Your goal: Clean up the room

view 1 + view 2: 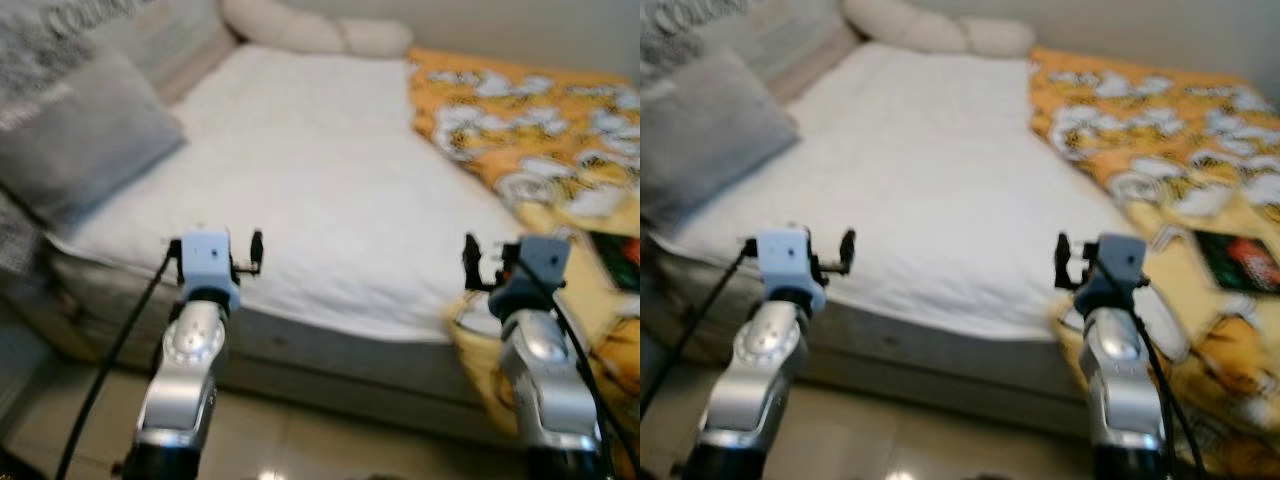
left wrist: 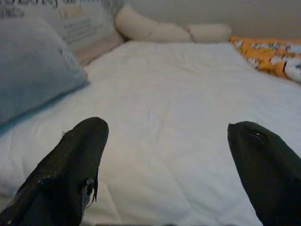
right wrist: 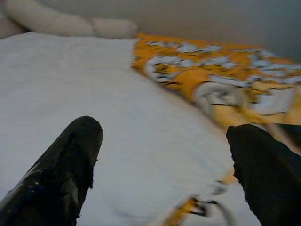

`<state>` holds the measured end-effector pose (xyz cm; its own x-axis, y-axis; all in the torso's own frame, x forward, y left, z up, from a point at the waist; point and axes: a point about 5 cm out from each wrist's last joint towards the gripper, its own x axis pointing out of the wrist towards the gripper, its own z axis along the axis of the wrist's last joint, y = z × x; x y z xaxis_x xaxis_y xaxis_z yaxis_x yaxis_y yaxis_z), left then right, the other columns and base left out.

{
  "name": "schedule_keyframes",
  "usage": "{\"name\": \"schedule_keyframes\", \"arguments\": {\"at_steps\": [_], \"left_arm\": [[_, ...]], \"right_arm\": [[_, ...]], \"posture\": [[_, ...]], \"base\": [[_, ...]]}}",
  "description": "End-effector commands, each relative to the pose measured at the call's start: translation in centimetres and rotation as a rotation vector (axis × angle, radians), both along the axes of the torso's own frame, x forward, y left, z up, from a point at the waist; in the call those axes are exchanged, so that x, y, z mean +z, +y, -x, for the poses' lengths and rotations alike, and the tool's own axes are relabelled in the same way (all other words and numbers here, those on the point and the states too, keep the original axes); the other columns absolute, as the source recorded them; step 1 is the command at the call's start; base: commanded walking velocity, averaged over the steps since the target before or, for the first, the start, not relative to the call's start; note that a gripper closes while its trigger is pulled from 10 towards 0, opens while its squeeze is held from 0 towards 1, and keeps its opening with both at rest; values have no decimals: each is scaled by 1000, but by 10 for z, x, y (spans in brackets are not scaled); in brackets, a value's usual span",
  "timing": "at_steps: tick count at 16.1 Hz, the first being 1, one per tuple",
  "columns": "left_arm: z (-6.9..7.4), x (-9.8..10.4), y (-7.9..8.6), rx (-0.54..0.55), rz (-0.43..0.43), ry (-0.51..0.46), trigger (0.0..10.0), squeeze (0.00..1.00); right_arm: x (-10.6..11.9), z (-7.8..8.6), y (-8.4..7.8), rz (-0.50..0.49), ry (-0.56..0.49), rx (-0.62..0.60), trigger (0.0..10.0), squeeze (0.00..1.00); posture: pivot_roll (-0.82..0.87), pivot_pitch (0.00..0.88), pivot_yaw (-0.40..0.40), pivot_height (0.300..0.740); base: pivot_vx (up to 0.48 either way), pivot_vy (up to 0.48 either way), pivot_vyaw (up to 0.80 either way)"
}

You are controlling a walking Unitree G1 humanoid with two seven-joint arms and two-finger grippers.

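- Two arms up in front of me, both raised at the near edge of the bed (image 1: 300,190), head views a bit blurred.
- My left jaws (image 2: 164,141) stand wide apart, holding nothing, above the white sheet (image 2: 178,103) near the bed's near-left corner.
- My right jaws (image 3: 164,141) also stand wide apart, holding nothing, over the seam where the white sheet meets the orange blanket (image 3: 225,80).
- Orange patterned blanket (image 1: 540,130) covers the right side of the bed, rumpled, and hangs over the near edge by my right arm.
- Grey pillow (image 1: 70,140) lies at the left side of the bed, tilted against a printed cushion (image 2: 70,19) behind it.
- Long cream bolster (image 1: 310,30) lies across the far end of the bed against the wall.
- Dark flat item with red on it (image 1: 1240,262) rests on the orange blanket at far right, too blurred to identify.
- Pale tiled floor (image 1: 290,440) under my arms.
- Black cable (image 1: 120,350) runs down from my left wrist.
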<state>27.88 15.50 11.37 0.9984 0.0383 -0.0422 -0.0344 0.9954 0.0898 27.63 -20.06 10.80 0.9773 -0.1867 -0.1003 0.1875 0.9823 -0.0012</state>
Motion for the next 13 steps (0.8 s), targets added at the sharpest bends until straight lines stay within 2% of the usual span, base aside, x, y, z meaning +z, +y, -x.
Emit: {"name": "schedule_keyframes", "arguments": {"at_steps": [1, 5, 7, 9, 11, 13], "left_arm": [[0, 3, 2, 12, -11, -9, 10000, 600], [6, -4, 5, 27, -17, 9, 10000, 596], [6, -4, 5, 30, -18, 11, 10000, 596], [6, -4, 4, 30, -17, 9, 10000, 596], [7, -2, 3, 27, 31, -4, 10000, 569], [6, -2, 2, -9, 12, -6, 10000, 569]], "right_arm": [[1, -3, 4, -57, 21, 19, 10000, 1000], [1, -3, 6, -36, 21, 23, 10000, 1000], [2, -4, 7, -4, 8, 59, 10000, 1000], [3, -4, 8, -14, 0, 68, 10000, 1000], [2, -3, 8, -31, -2, 74, 10000, 1000], [0, 0, 4, -18, 10, 39, 10000, 1000]], "posture": [[15, 0, -12, 740], [17, 0, -17, 740], [18, 0, -21, 740], [24, 0, -24, 740], [20, 0, -19, 740], [4, 0, -4, 740]], "base": [[0, -480, 0], [0, -480, 0], [0, -480, 0], [0, -480, 0], [0, 0, 0], [0, 0, 0]]}}
